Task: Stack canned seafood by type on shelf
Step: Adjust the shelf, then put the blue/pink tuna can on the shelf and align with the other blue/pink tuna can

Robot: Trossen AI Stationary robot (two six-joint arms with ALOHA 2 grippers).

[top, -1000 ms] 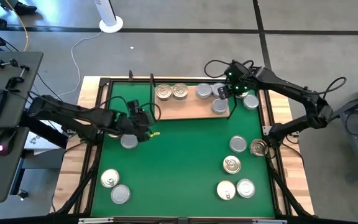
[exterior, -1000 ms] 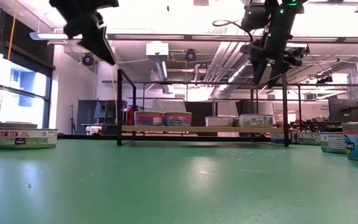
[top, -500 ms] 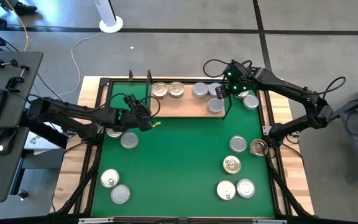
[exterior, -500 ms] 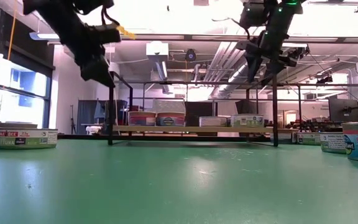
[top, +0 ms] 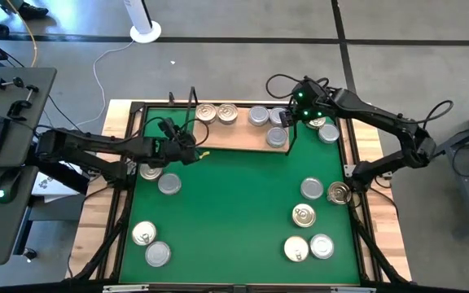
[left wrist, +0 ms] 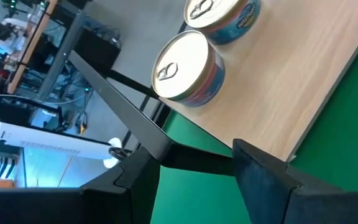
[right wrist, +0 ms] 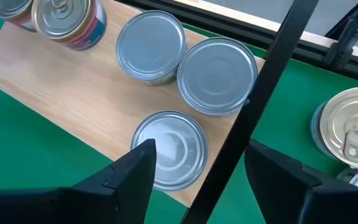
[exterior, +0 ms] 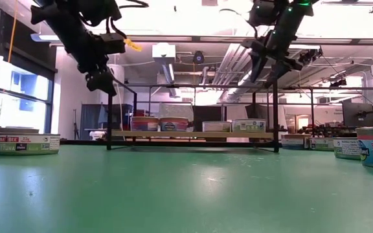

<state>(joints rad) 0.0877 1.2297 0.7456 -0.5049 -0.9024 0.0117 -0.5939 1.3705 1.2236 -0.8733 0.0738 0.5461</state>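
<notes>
The shelf [top: 238, 137], a tan board in a thin black frame, stands on the green mat [top: 234, 203] at the far side. It carries two gold-lidded cans [top: 217, 114] and three silver-lidded cans [top: 269, 124]. My right gripper [top: 290, 120] is open around the shelf's right-end upright [right wrist: 232, 162]. My left gripper [top: 190, 147] is open at the frame's near left top corner [exterior: 111, 87], and a black bar [left wrist: 197, 160] crosses the gap between its fingers. More cans lie loose on the mat. My right gripper slants down from above, its fingers astride the right-end upright [right wrist: 236, 146] near the top. The bar lies close against the inner side of one finger [right wrist: 272, 171], with a clear gap to the other. The shelf stands flat on the mat. My left gripper slants down from the table's left with its fingers [left wrist: 138, 180] at the frame's corner; whether they touch the bar I cannot tell.
Loose cans lie at the mat's left [top: 169, 184], near left [top: 151, 244] and right [top: 312, 216], with two [top: 326, 130] beside the shelf's right end. A raised black and wood border [top: 120, 212] rings the mat. The mat's middle has free room.
The shelf has slid toward the table's left edge with its cans, staying flat on the mat. My right gripper has swung left with the upright between its fingers. My left gripper has come down and toward the far edge, ending at the shelf's near left top corner.
</notes>
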